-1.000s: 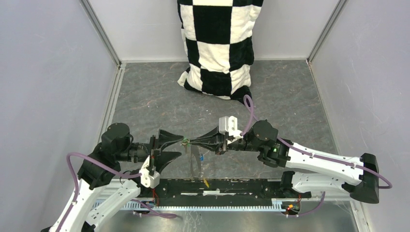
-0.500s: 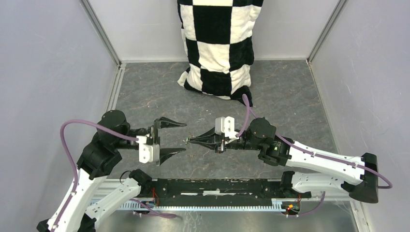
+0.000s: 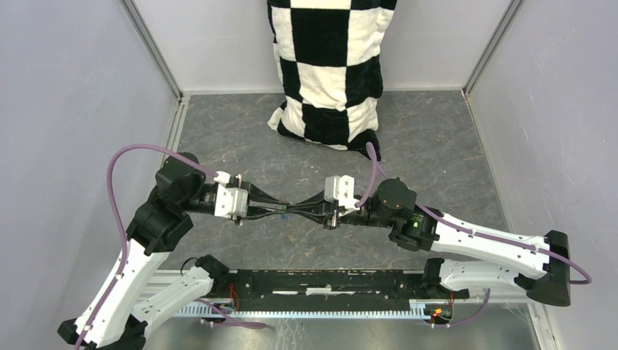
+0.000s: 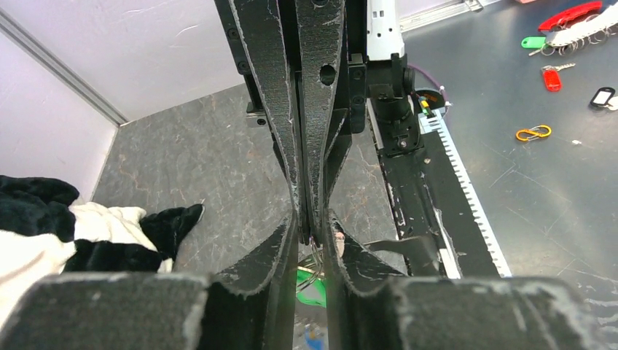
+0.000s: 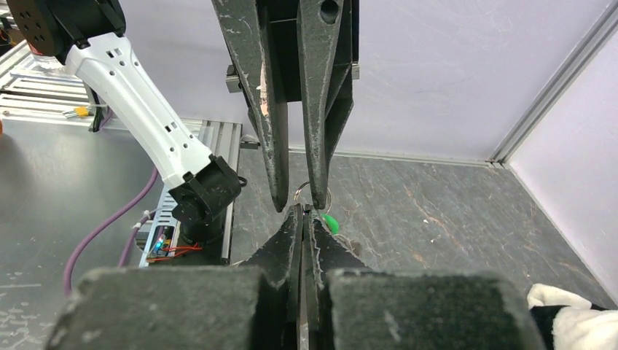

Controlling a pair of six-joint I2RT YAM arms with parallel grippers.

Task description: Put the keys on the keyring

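Note:
My two grippers meet tip to tip above the middle of the table. The right gripper (image 3: 293, 213) (image 5: 304, 209) is shut on the keyring's thin silver rings (image 5: 310, 194) (image 4: 315, 257). The left gripper (image 3: 281, 212) (image 4: 310, 223) has narrowed to a slim gap, its fingers pressed around those rings and the right gripper's tips. Under the rings hangs the green key (image 4: 312, 289) (image 5: 330, 222), and a blue key (image 4: 315, 340) shows lower down. A dark strip, perhaps the strap (image 4: 408, 251), sticks out beside the left gripper's fingers. In the top view the keys are mostly hidden.
A black-and-white checkered cloth (image 3: 328, 65) hangs at the back wall, its end on the table. A black rail (image 3: 328, 281) runs along the near edge between the arm bases. Grey walls close in the left and right sides.
The left gripper, wide open and off to the left half a second ago, has turned, moved right and closed in on the rings at the right gripper's tips. The right gripper has hardly moved.

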